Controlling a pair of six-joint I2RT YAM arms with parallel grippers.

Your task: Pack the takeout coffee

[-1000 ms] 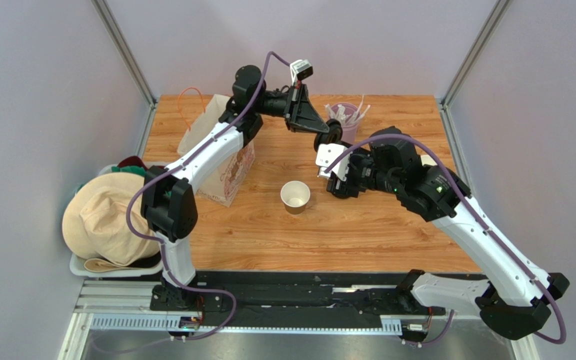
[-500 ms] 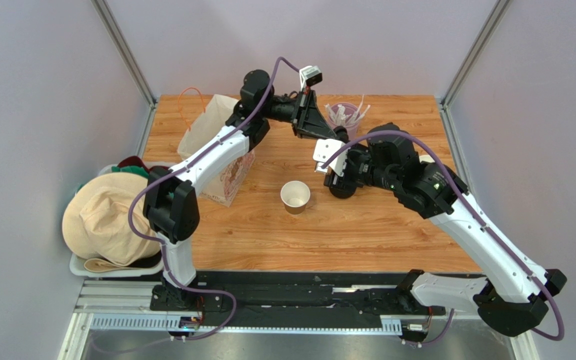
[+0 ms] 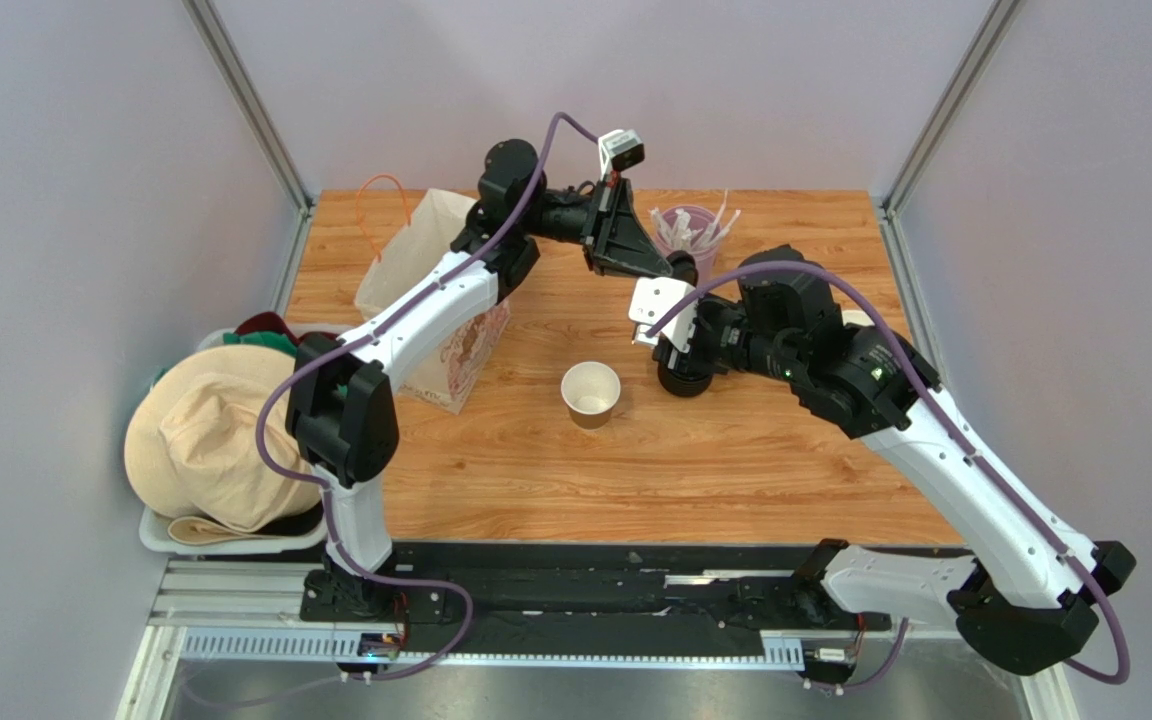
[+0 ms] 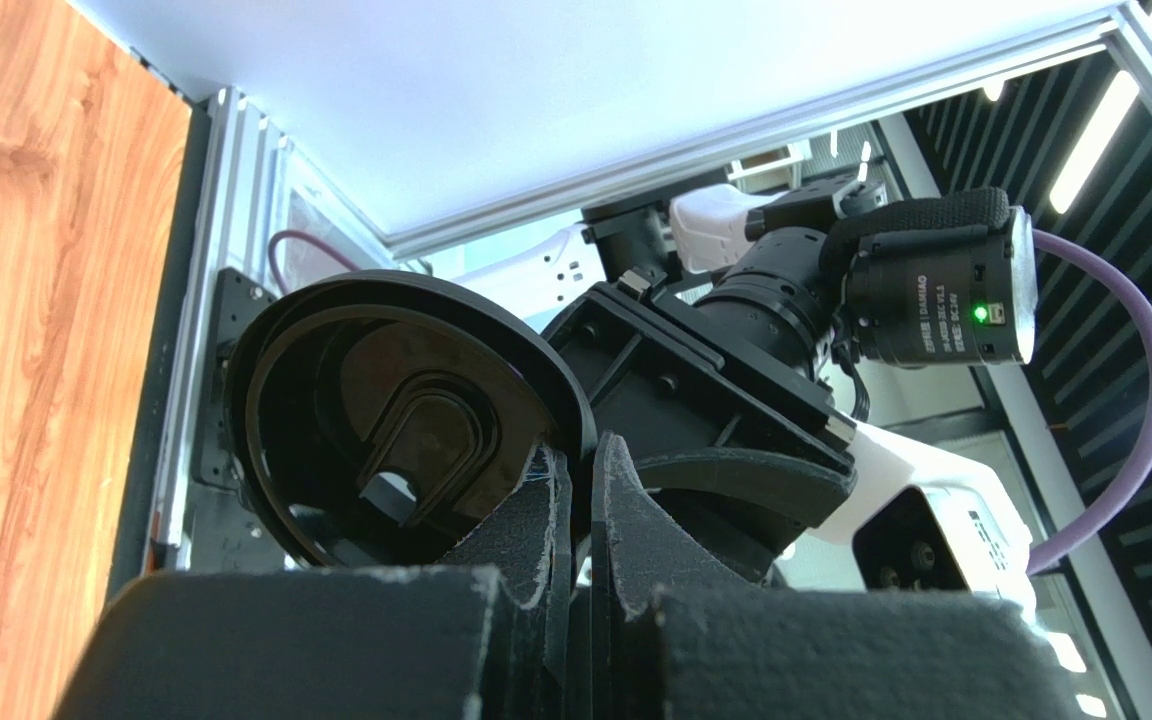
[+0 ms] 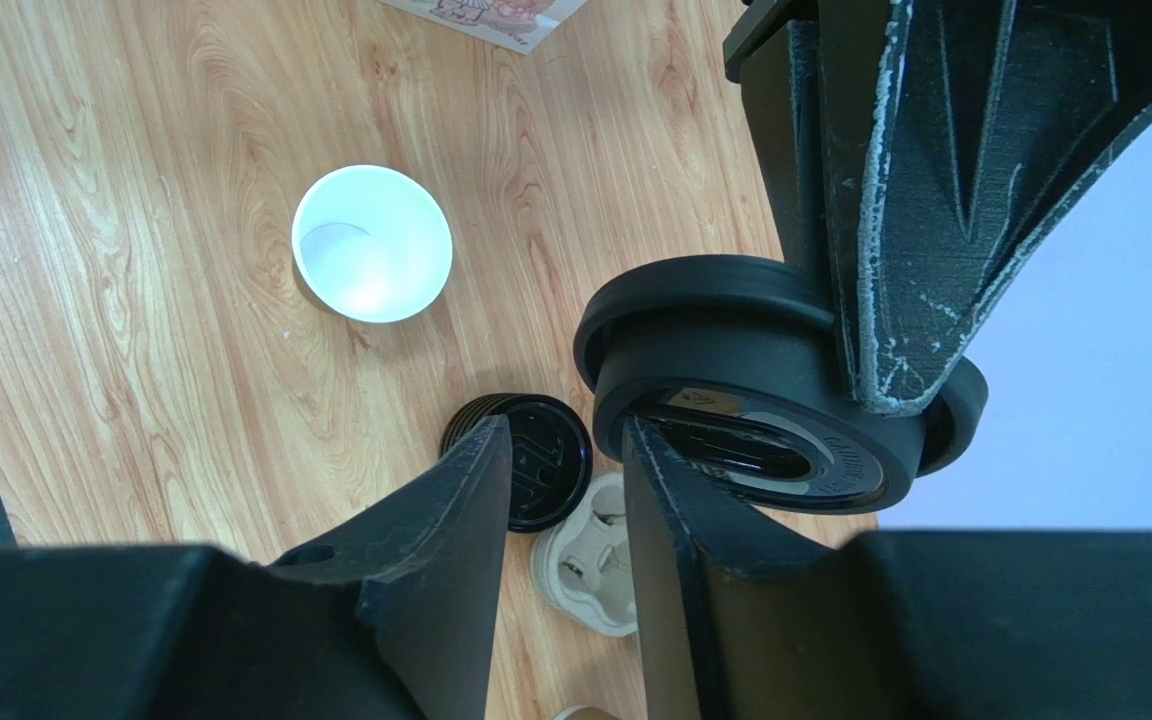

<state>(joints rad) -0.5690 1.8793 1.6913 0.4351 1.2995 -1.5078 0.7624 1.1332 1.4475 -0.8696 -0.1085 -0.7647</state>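
The takeout coffee cup stands uncovered in the middle of the table, its white inside showing. Its round black lid hangs in the air behind and to the right of the cup, with my left gripper shut on its rim. In the right wrist view the lid sits just beyond my right gripper, up against the right-hand finger. The right jaws stand apart with nothing between them.
A stack of black lids and pale pulp lids lie on the table under my right gripper. A paper bag stands at the back left and a pink cup of white sticks at the back. A tub of cloth sits off the left edge.
My left arm has moved the lid only a little, still close to the right gripper. The right gripper's jaws have narrowed. The cup has not moved.
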